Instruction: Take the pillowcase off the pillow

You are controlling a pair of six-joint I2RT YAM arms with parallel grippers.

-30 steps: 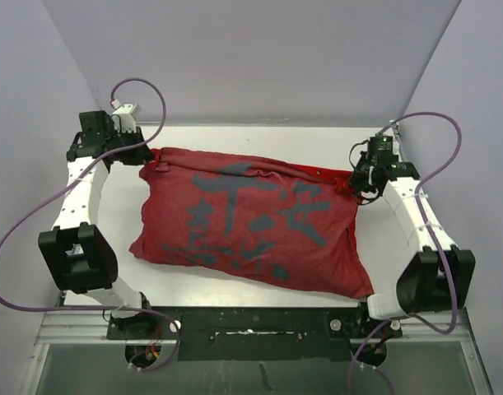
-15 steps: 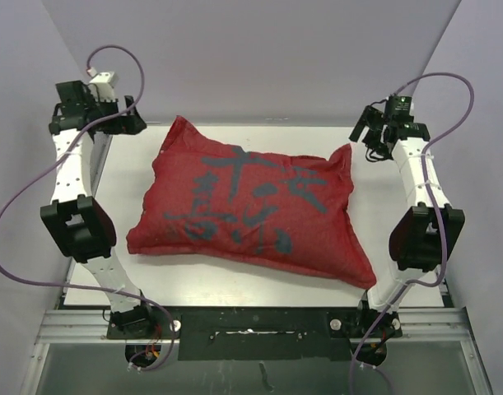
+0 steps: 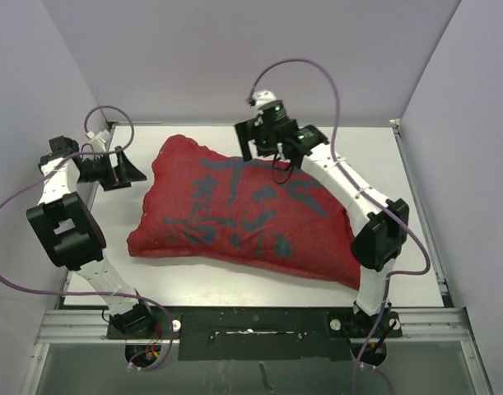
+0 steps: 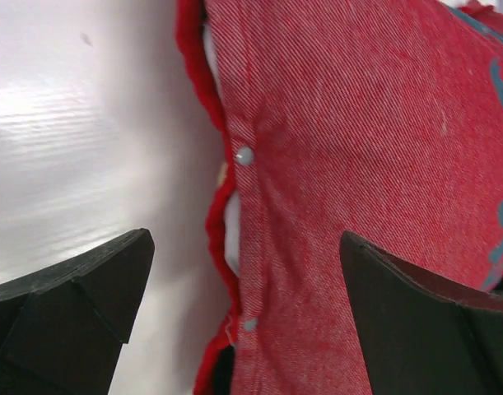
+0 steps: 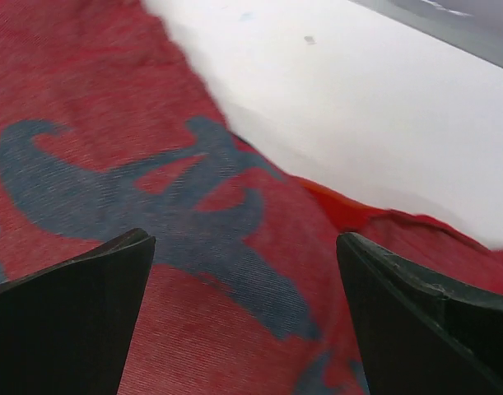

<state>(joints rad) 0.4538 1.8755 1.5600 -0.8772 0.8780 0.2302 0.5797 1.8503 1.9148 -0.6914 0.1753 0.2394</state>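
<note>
The pillowcase (image 3: 251,216) lies across the white table, dull red with dark blotches, still puffed out by the pillow inside. In the left wrist view its left edge (image 4: 333,164) runs between the fingers, with two snaps (image 4: 244,155) along it. A sliver of white pillow (image 4: 231,234) shows in the gap of that edge. My left gripper (image 3: 134,171) is open, low at the cover's left side, just outside the edge (image 4: 244,247). My right gripper (image 3: 272,158) hovers open over the cover's back middle, above a dark blotch (image 5: 243,247). Neither holds anything.
The white table (image 3: 185,284) is bounded by lilac walls at the back and both sides. Purple cables (image 3: 317,70) loop above both arms. The right arm's elbow (image 3: 379,234) stands over the cover's right end. A metal rail (image 3: 251,317) runs along the near edge.
Both grippers have opened and let go of the cover's back corners. The left arm dropped to the cover's left edge. The right arm swung left over its back middle.
</note>
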